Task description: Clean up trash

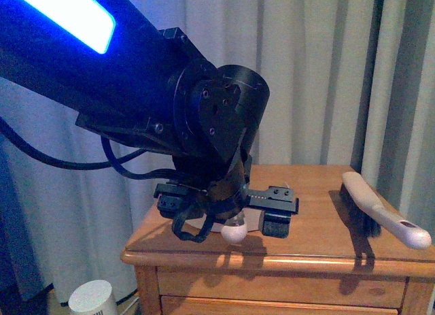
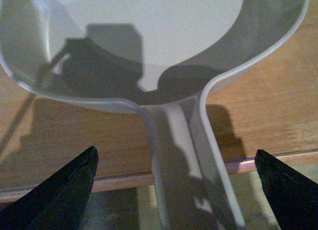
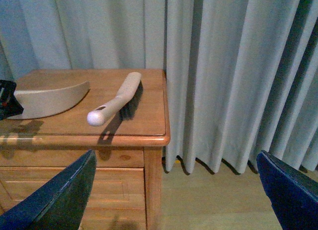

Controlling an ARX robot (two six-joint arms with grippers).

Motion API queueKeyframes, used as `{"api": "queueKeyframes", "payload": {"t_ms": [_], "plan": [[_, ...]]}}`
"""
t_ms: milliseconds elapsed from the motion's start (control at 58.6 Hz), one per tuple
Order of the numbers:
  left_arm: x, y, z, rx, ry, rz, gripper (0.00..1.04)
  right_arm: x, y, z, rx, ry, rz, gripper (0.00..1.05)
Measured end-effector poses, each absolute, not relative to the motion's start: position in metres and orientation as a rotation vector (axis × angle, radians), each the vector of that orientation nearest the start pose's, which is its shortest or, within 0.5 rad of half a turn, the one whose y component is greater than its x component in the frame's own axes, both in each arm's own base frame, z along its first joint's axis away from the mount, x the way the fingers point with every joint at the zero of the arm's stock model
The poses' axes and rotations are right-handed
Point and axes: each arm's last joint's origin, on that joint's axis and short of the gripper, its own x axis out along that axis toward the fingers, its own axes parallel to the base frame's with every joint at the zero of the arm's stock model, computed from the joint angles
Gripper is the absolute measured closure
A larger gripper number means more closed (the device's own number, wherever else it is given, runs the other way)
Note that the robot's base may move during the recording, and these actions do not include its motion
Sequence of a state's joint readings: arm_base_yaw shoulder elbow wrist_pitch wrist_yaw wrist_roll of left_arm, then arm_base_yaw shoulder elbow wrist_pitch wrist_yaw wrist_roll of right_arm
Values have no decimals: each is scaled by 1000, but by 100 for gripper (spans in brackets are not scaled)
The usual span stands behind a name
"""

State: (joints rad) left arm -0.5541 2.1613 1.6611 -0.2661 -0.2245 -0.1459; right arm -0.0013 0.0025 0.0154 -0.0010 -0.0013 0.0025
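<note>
Home interior, suggested by furniture and drapery.
A wooden bedside cabinet (image 3: 149, 111) with drawers (image 3: 112, 195) is seen against long pale curtains (image 3: 223, 66), which are hung down to a light wood floor (image 3: 208, 200).

Front view: thick black left arm (image 1: 102, 77) fills the frame from upper left to centre. A bright blue-white light strip (image 1: 64, 12) glows on it at top left. The arm ends in a round, glossy black joint housing (image 1: 221, 107) w/ small recessed screws (image 1: 204, 94) on its face. Black cables (image 1: 47, 158) loop below it at left. Under the joint is the left gripper (image 1: 224, 216), a black crossbar w/ ridged rail and bolts.

Left wrist view: two matte black wedge fingertips (image 2: 69, 192) in the bottom corners.

Right wrist view: right gripper (image 3: 174, 197), same wedge tips, dark blue-black, in the bottom corners.
</note>
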Motion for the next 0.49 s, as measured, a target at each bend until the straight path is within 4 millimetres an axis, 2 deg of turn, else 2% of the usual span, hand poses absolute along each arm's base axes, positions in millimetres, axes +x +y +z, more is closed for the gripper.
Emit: {"api": "queueKeyframes", "payload": {"t_ms": [137,171,495], "plan": [[411,-246,191,161,745,-258,8,97,0,168,2,-12,0,7],[411,-246,191,163,745,-261,11,97,0,168,2,-12,0,7],[411,-246,192,169,742,-267,64,97,0,168,2,-12,0,7]]}}
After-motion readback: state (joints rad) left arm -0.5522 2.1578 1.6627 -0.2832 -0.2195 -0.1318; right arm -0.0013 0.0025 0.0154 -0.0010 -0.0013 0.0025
